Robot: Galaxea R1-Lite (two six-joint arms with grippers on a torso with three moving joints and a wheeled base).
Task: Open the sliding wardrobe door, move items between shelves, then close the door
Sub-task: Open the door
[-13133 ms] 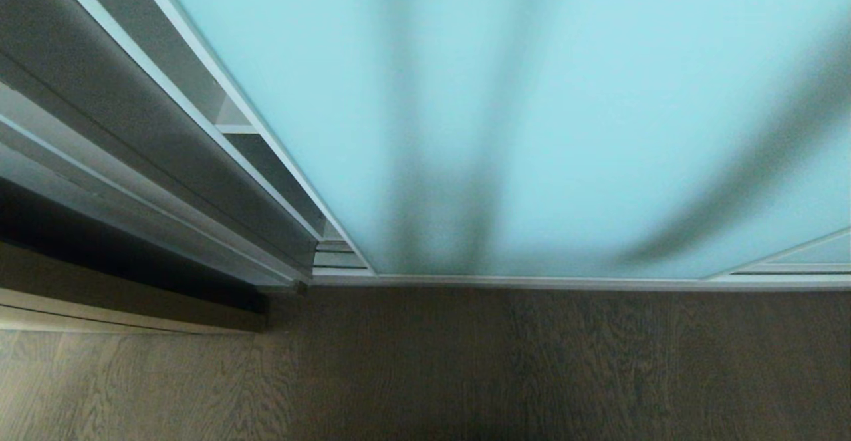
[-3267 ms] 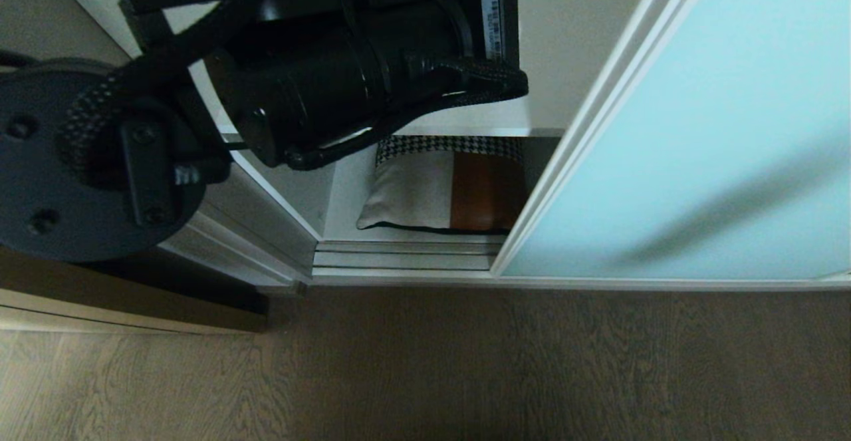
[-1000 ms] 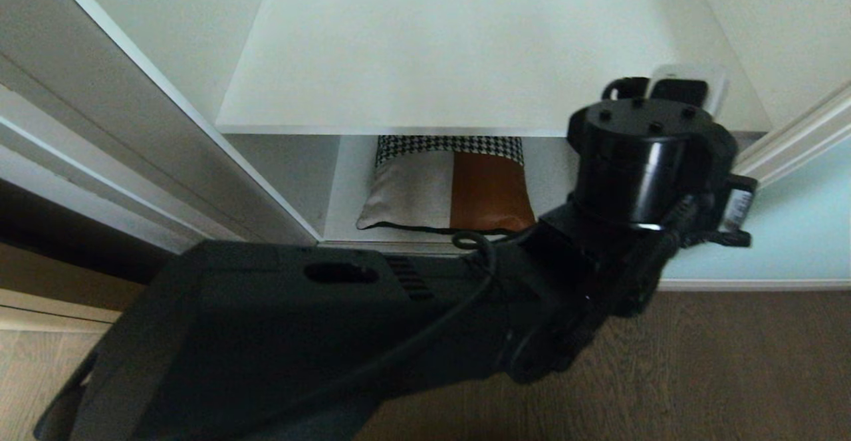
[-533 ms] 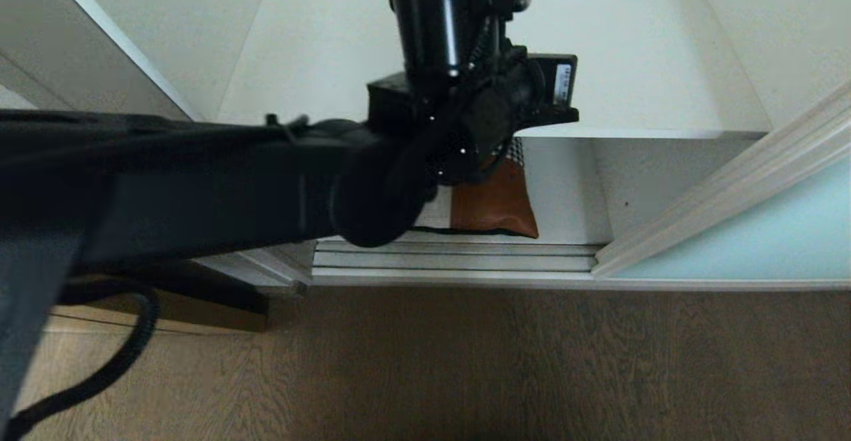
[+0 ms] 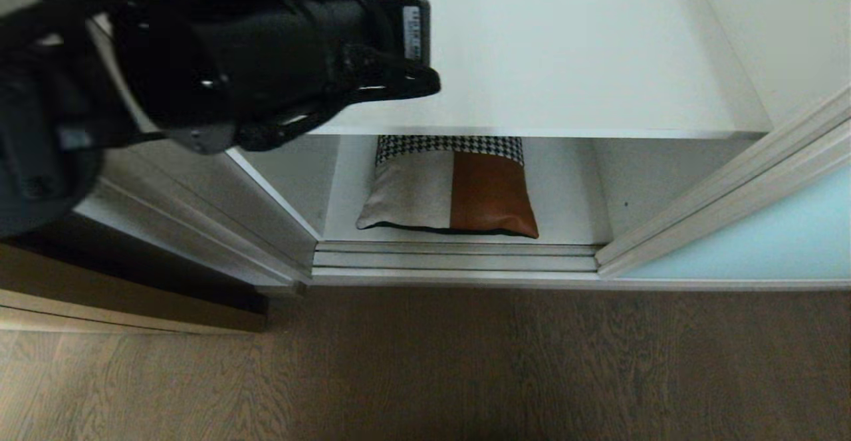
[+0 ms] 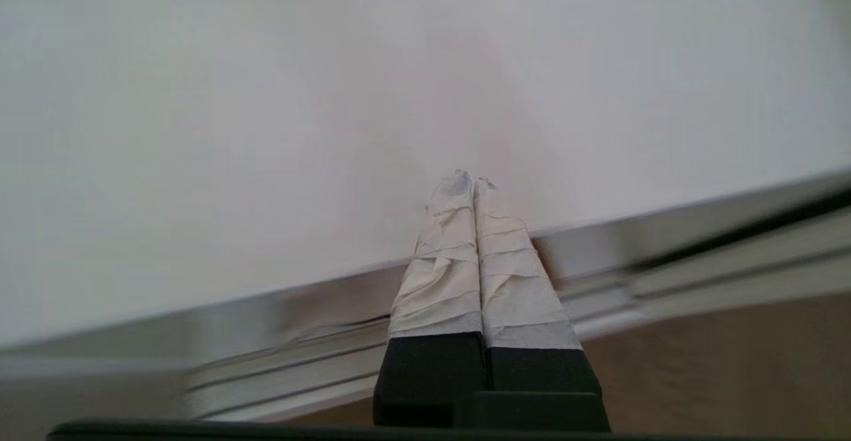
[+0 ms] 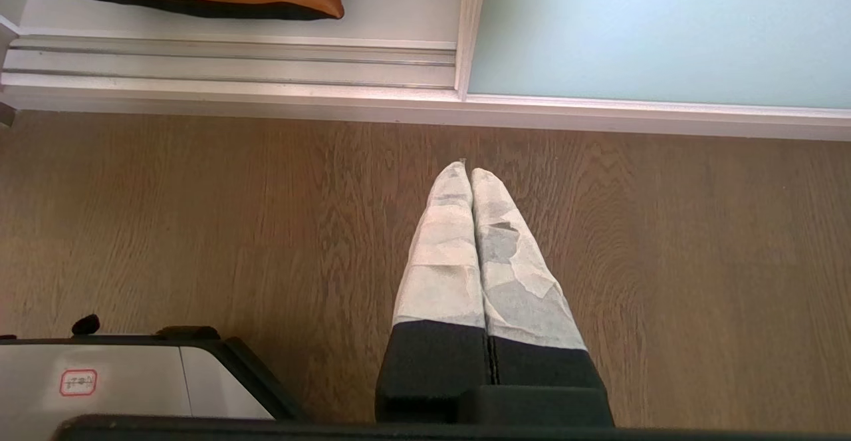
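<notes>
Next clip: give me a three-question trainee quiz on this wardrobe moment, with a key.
1. True or false: the sliding wardrobe door stands pushed aside, leaving the shelves open to view.
2. Where does the cushion lie? A) on the upper shelf B) on the bottom board beneath it C) on the floor
3. Fill in: the fingers of the right gripper, hanging over the floor, are ____.

Key: 1 true. 2 B. 3 shut; the left gripper, raised at the wardrobe's left side, is shut too and holds nothing.
</notes>
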